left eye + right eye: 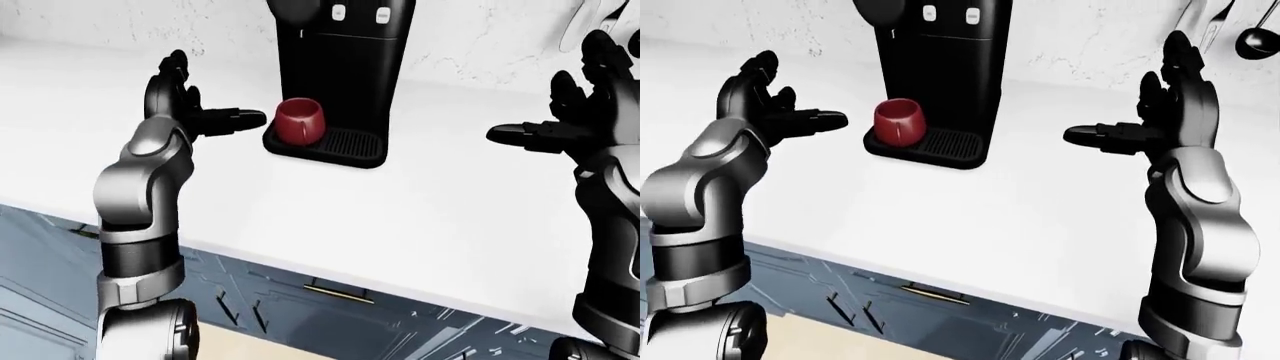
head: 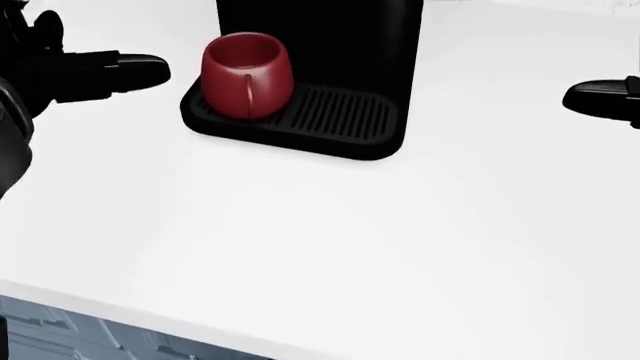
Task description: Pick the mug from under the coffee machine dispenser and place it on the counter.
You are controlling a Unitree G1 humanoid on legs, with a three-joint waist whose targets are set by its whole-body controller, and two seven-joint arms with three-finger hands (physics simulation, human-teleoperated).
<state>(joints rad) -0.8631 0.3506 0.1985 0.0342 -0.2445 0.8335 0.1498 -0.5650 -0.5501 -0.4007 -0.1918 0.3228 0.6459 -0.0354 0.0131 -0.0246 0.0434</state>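
Observation:
A red mug [image 2: 246, 75] stands upright on the left end of the drip tray [image 2: 330, 116] of the black coffee machine [image 1: 940, 45], under its dispenser. My left hand [image 1: 775, 109] is open, held above the counter just left of the mug, with a finger pointing toward it and a small gap between them. My right hand [image 1: 1160, 120] is open and empty, raised well to the right of the machine.
The white counter [image 2: 320, 247] spreads around the machine toward the bottom of the views. Blue cabinet drawers [image 1: 910, 307] sit below its edge. Utensils [image 1: 1250, 34] hang on the wall at top right.

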